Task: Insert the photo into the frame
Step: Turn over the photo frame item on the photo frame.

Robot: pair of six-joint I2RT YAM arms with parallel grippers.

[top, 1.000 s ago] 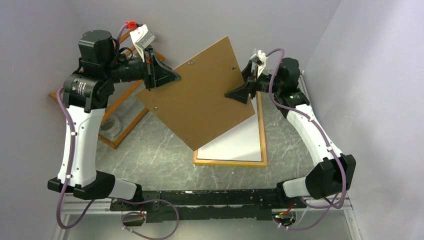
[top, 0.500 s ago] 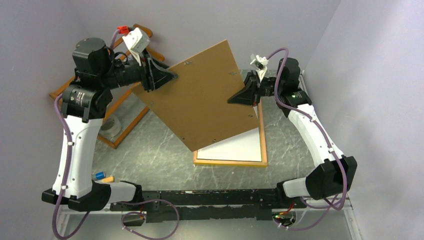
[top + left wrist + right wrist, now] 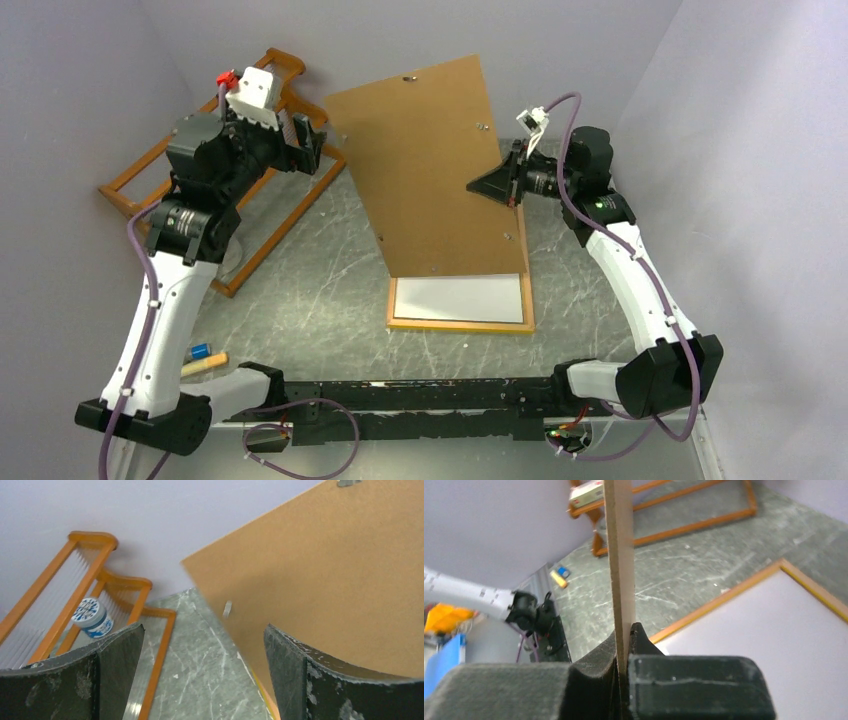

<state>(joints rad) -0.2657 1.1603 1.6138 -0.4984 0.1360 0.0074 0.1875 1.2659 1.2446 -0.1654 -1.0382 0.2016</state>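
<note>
- The frame (image 3: 460, 325) is lying back-up on the counter (image 3: 320, 300) at lower centre of the top view, its wood-orange border ringing a white sheet.
- The photo (image 3: 460, 299) is sitting inside that border, plain white back upward; by my reckoning it is already lying in place.
- The jaws of the right arm (image 3: 640, 290) are pinching the right edge of the brown hardboard panel (image 3: 430, 170). The panel is standing tilted over the frame's far half; whether its lower edge is touching the frame I cannot tell.
- The jaws of the left arm (image 3: 165, 310) are standing spread wide and empty at upper left, near the panel's left edge, with the slatted rack (image 3: 125, 582) behind.
- The photo is looking thin, light and floppy, so likely creasing easily; I would be nudging it by an edge, never pinching mid-sheet.
- The frame is looking rigid; its border is the place to grip.
</note>
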